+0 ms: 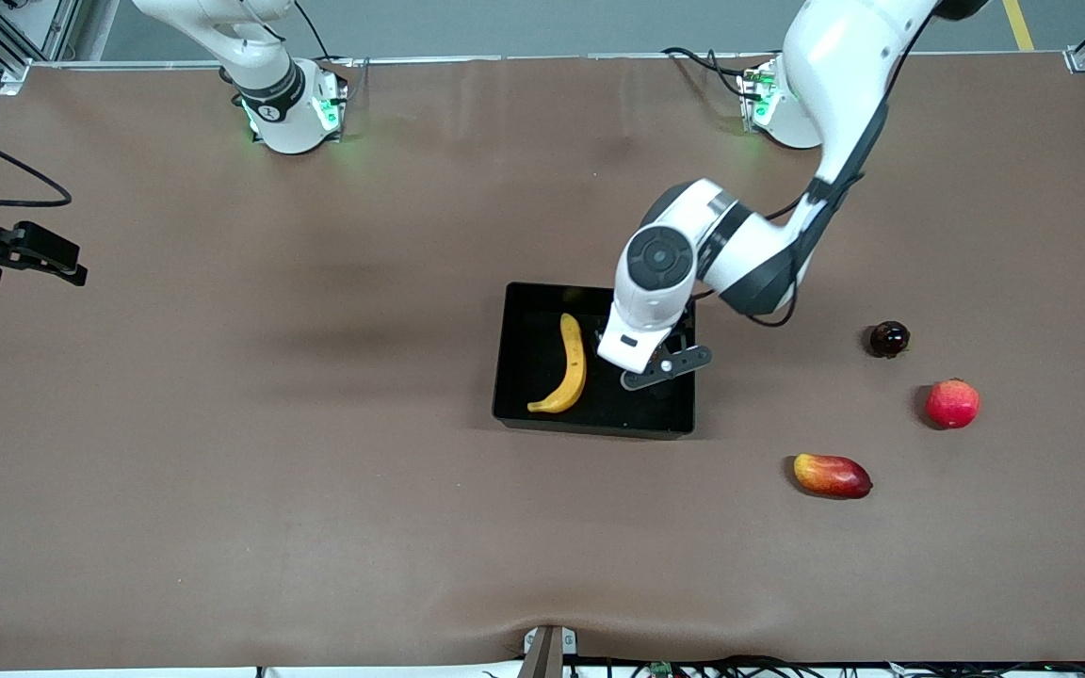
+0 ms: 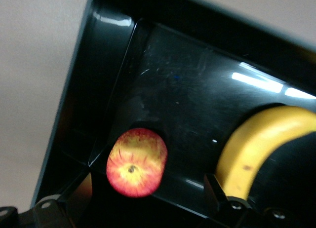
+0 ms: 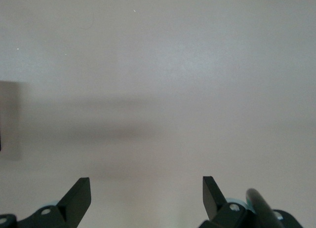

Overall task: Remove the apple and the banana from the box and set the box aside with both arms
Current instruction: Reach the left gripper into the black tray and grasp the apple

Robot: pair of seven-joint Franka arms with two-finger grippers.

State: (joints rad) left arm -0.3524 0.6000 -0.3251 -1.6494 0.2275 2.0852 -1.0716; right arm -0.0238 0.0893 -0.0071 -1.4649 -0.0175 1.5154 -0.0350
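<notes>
Banana (image 1: 565, 369) and apple (image 2: 137, 162) in unlabelled black tray (image 1: 519, 358).

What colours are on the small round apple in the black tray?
Red with yellow streaks, on the small round apple; best seen in the left wrist view.

My left arm (image 1: 825, 113) reaches from its base, elbow bent, wrist pointing down; my left gripper (image 1: 660, 367) sits low, fingers (image 2: 215, 188) spread wide with nothing between them. My right arm (image 1: 251, 56) waits, folded out toward its own end of the table; my right gripper (image 3: 146, 193) is up, fingers (image 3: 79, 196) parted, holding nothing.
</notes>
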